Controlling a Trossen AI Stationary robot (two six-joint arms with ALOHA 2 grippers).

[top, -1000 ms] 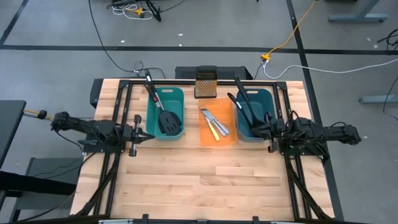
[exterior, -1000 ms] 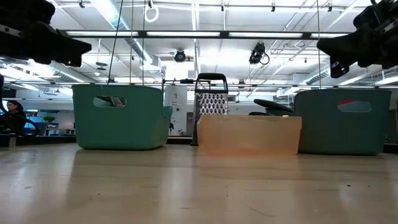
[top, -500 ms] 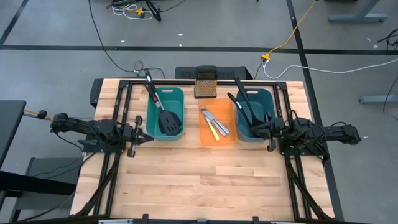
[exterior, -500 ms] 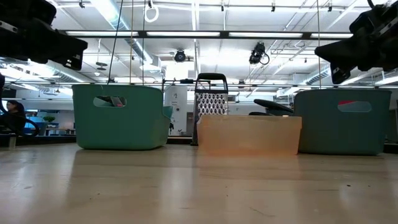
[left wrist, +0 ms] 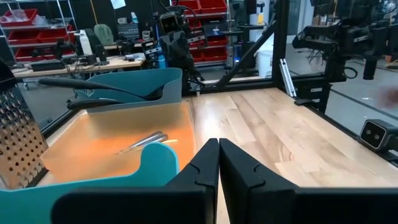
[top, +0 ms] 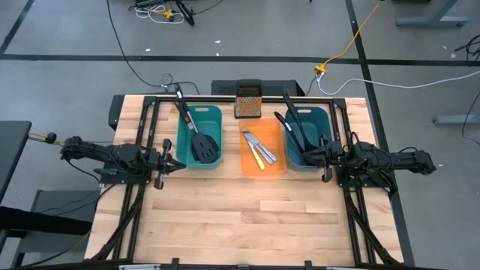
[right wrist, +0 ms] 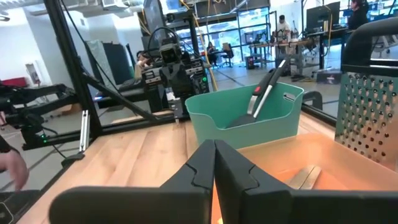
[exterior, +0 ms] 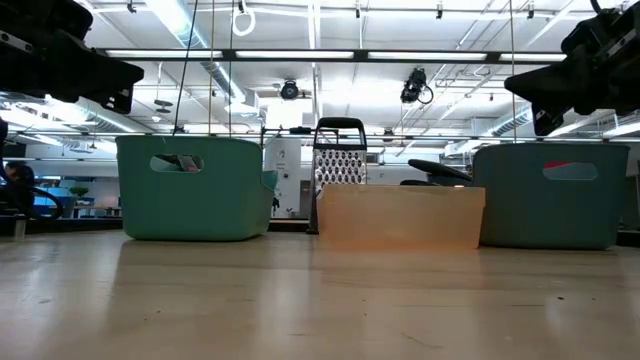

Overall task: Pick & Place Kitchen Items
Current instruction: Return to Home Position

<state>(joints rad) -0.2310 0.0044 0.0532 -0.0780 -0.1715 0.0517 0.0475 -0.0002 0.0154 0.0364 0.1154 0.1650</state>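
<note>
L gripper (top: pixel 178 164), R gripper (top: pixel 305 156) both clenched, empty (knives (top: pixel 260 150) in orange bin (top: pixel 250 169)).

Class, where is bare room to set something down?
Free: the table in front of the bin row. Crowded: that row: left teal bin, orange bin, right teal bin, grater, flanked by left gripper and right gripper.

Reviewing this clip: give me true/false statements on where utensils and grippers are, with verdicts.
1. The knives lie in the orange bin. True.
2. The spatulas are in the right teal bin. False: they are in the left teal bin; the right one holds the ladles.
3. The left gripper holds a knife. False: it is shut on nothing, beside the left teal bin.
4. The grater stands outside the bins, behind the orange bin. True.
5. The right gripper is shut, empty. True.
</note>
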